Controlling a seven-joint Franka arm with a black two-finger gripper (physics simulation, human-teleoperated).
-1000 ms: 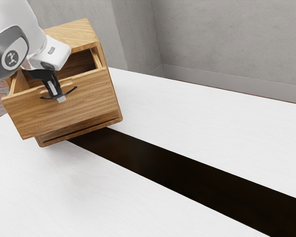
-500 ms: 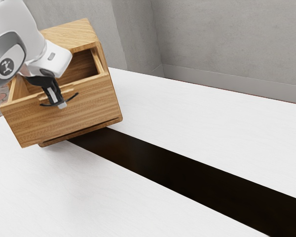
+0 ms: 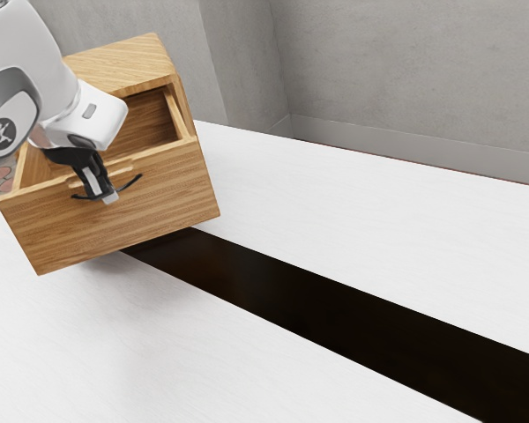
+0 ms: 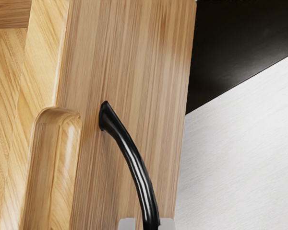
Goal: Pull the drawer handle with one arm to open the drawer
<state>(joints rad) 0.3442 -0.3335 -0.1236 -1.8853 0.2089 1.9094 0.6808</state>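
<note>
The black two-finger gripper [image 3: 97, 182] is clamping the curved black handle [image 4: 132, 162]; the oak drawer [image 3: 115, 213] is standing well out of its wooden cabinet [image 3: 116, 58], task seemingly nearing completion.

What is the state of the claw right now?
Claw: closed, holding the black drawer handle.

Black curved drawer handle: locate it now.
At the exterior view's left, the black curved drawer handle sits on the open wooden drawer's front, gripped by the claw.
</note>
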